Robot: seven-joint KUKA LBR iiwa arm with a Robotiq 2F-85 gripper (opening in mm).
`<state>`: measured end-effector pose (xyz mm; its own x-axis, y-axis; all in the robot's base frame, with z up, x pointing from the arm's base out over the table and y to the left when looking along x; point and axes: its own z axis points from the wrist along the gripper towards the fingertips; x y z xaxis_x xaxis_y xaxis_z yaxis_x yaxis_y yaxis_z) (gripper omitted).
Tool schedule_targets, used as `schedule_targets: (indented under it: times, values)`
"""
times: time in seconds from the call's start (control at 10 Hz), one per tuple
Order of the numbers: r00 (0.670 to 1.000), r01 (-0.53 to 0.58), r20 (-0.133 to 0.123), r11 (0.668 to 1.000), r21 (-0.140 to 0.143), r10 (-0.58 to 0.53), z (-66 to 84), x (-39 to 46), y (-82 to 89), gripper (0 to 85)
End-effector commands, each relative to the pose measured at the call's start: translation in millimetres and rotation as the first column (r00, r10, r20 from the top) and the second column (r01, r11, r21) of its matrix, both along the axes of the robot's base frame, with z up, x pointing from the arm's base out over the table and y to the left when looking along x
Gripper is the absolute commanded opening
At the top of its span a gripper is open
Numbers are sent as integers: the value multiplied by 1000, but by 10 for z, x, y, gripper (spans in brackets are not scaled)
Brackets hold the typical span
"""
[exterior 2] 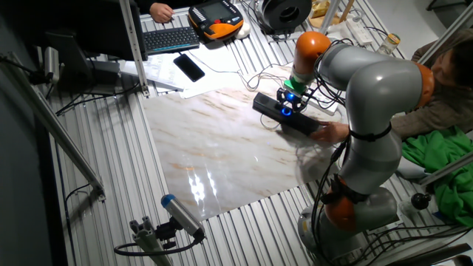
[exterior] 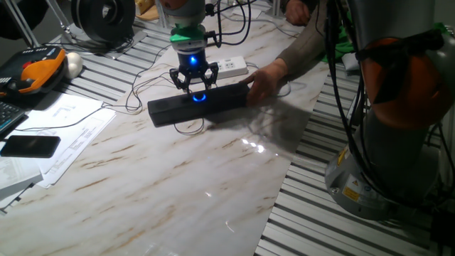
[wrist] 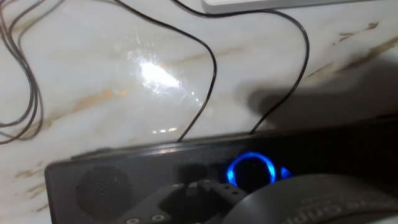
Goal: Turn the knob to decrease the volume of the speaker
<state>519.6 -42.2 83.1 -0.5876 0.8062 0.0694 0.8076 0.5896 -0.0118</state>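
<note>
While our gripper (exterior: 193, 87) hangs directly over the knob (exterior: 197, 97), midway along the speaker (exterior: 199, 104) on the marble table (exterior: 178, 185), fingers partly open, we judge contact pending: grasp and turn remain.

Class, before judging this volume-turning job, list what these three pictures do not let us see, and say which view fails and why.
- Whether the gripper fingers touch the knob: too small in both fixed views; hand view is dark and blurred.
- The speaker's far end: a person's hand covers it in one fixed view.
- The power strip: cut off by the hand view's top edge.
</note>
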Motion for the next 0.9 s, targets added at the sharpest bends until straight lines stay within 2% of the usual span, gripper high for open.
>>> schedule_targets:
  times: [0.0, 0.3, 0.5, 0.8]
  values:
    - [1000, -4, 0, 1000, -6, 4, 1, 1, 1, 510]
    - [1000, -10, 1, 1000, 6, 10, 11, -47, -118, 510]
    - [1000, -8, 7, 1000, 8, 8, -5, -54, -83, 510]
    - [1000, -9, 14, 1000, -4, 9, -32, -48, -61, 510]
